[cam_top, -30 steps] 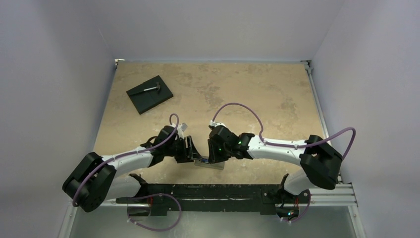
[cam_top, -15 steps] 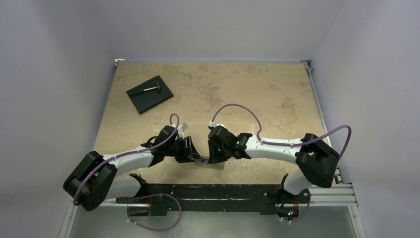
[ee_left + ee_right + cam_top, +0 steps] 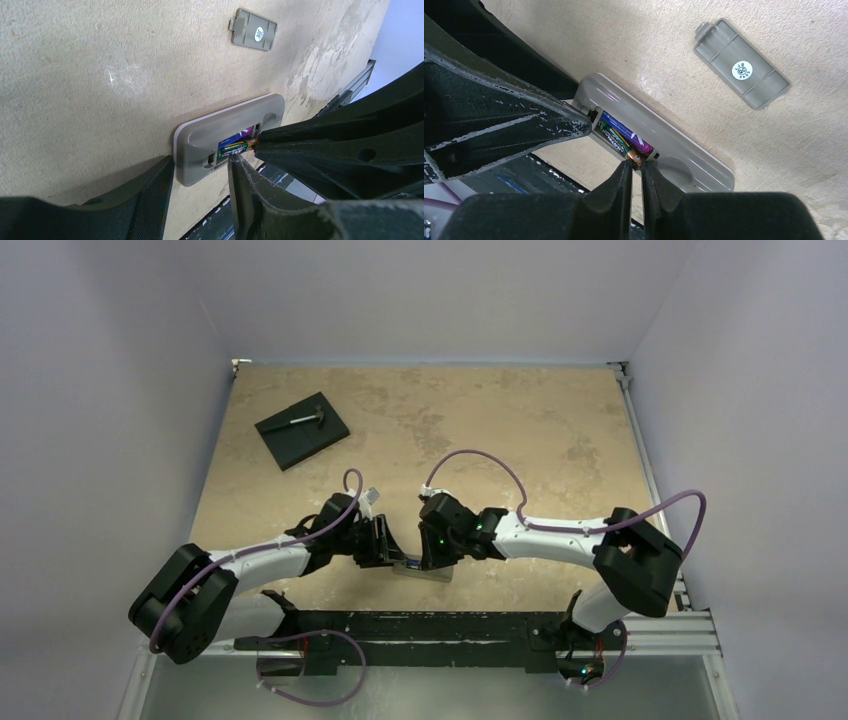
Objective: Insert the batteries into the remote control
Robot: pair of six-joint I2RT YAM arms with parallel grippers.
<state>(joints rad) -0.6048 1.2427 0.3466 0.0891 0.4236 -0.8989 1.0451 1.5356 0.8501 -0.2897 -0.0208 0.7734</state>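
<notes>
The remote control [image 3: 200,137] lies grey back up near the table's front edge, its battery recess open; it also shows in the right wrist view [image 3: 684,155] and the top view [image 3: 428,571]. The bluish-purple battery [image 3: 626,132] lies in the recess. The gold-tinted battery [image 3: 618,141] lies beside it on the near side, its gold end slightly raised. My right gripper [image 3: 637,167] is shut on that gold end. My left gripper [image 3: 200,165] is open, its fingers standing either side of the remote's other end. Both grippers meet over the remote in the top view.
The loose grey battery cover [image 3: 741,64] lies on the table beyond the remote, also in the left wrist view [image 3: 253,35]. A black square slab [image 3: 301,429] with a small grey hammer-like tool [image 3: 305,420] sits at the far left. The black rail [image 3: 420,625] runs just in front.
The right arm's elbow has shifted slightly left. Both grippers stay at the remote.
</notes>
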